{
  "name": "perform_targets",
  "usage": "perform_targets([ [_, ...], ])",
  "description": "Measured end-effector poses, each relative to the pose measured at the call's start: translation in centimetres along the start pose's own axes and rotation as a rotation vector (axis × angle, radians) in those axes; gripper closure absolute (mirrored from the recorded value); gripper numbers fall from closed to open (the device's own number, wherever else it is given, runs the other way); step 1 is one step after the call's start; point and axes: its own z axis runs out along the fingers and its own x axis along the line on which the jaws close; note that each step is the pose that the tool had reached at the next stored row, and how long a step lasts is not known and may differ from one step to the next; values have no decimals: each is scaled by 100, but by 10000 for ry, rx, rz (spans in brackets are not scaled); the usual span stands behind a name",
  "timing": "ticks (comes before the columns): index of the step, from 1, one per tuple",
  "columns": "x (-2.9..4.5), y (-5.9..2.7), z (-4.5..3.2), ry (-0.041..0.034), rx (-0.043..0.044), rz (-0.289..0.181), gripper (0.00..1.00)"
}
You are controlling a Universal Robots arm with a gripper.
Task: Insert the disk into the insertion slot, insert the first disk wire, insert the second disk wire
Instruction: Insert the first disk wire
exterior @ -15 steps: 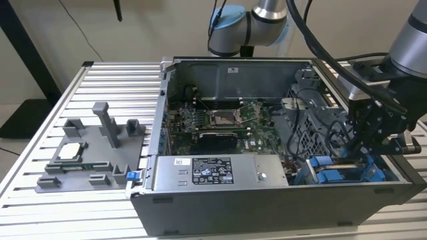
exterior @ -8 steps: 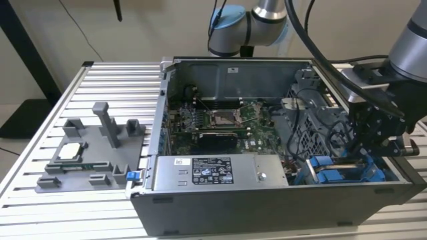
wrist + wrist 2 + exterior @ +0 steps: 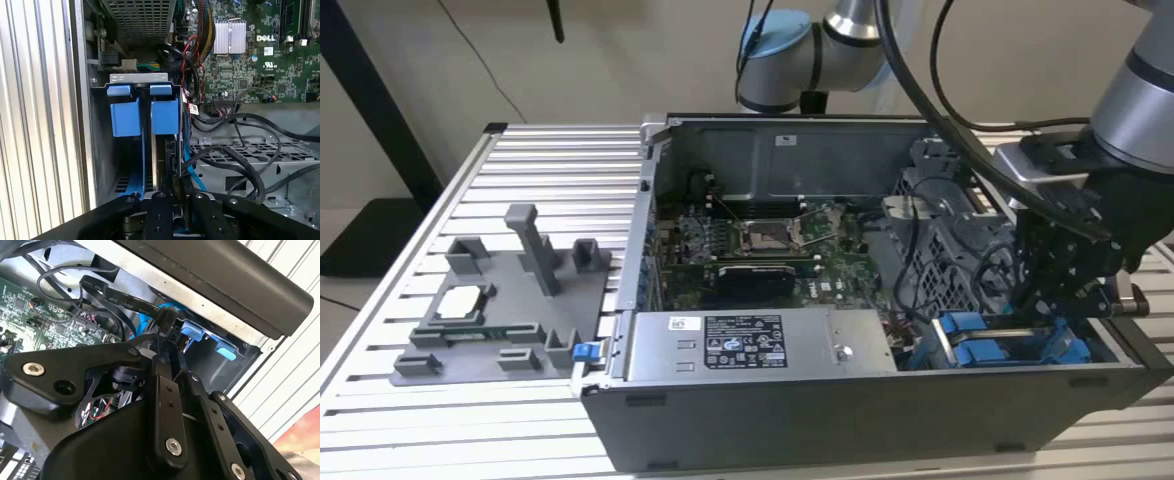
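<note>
Gripper (image 3: 169, 346) pinches shut on the black flat wire's plug (image 3: 167, 324), apparently to mate it with the silver-grey disk in its blue plastic carrier (image 3: 164, 116), already seated in the perforated grey sheet-metal insertion slot (image 3: 102, 160).

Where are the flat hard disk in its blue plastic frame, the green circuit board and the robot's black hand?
Flat hard disk in blue plastic frame (image 3: 164, 116): first wrist view, blue tab.
Green circuit board (image 3: 240, 80): first wrist view, bare surface.
Robot's black hand (image 3: 177, 195): first wrist view, its tip.
</note>
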Motion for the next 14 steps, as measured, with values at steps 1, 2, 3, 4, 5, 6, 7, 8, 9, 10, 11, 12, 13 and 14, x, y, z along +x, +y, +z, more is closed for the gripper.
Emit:
perform_targets([
  [1, 0, 0, -11, -38, -5, 11, 0],
  [2, 0, -2, -30, -64, -8, 16, 0],
  [3, -1, -4, -62, -72, -10, 20, 0],
  [4, -3, -5, -91, -82, -10, 21, 0],
  [5, -4, -7, -118, -99, -12, 23, 0],
  [6, -4, -9, -143, -119, -13, 24, 0],
  [7, -5, -10, -169, -137, -14, 24, 0],
  [8, -6, -7, -196, -151, -13, 25, 0],
  [9, -7, -5, -220, -166, -10, 26, 0],
  [10, -9, -4, -244, -183, -8, 26, 0],
  [11, -11, -4, -267, -199, -6, 27, 0],
  [12, -16, -5, -288, -210, -2, 28, 0],
  [13, -28, -4, -299, -220, 8, 29, 0],
  [14, -40, -4, -310, -228, 26, 30, 0],
])
